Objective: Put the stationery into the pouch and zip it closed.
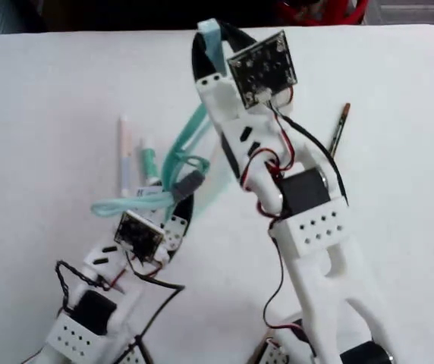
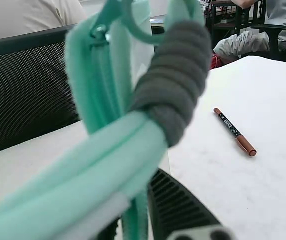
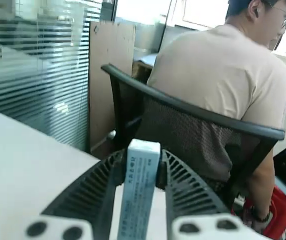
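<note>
My left gripper [image 1: 177,212] is shut on the mint-green pouch [image 1: 130,203], holding it up off the table. The pouch [image 2: 103,165] fills the left wrist view, with its zipper pull [image 2: 99,31] and a grey wrapped loop [image 2: 175,85]. A green strap [image 1: 187,140] runs up from it towards the right arm. My right gripper [image 1: 208,49], near the table's far edge, is shut on a pale blue eraser [image 1: 211,36], seen upright between the fingers in the right wrist view [image 3: 139,192]. A brown pen [image 1: 338,129] [image 2: 234,132] lies at the right. A pink pen [image 1: 126,155] and a green pen [image 1: 149,161] lie left of the pouch.
White table [image 1: 42,98] with open room at the left and far right. The right arm's body [image 1: 308,205] crosses the middle. A black mesh chair [image 3: 198,135] with a person seated in it stands beyond the far edge.
</note>
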You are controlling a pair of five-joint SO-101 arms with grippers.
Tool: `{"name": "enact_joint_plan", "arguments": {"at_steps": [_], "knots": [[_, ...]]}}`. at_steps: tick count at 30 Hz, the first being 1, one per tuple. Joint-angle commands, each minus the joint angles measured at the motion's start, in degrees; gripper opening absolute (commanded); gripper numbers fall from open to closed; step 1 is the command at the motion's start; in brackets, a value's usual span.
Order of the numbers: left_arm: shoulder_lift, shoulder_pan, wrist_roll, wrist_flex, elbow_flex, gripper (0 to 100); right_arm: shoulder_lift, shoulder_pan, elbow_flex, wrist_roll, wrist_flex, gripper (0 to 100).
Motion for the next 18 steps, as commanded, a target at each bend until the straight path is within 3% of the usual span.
{"name": "enact_joint_plan", "arguments": {"at_steps": [1, 18], "knots": [[0.22, -0.66, 0.09, -0.62, -0.97, 5, -3.38, -0.04, 2.20, 0.62, 1.71, 1.8], [0.22, -0.48, 0.09, -0.62, -0.70, 5, -16.31, 1.01, 16.00, 0.26, 4.53, 1.8]]}}
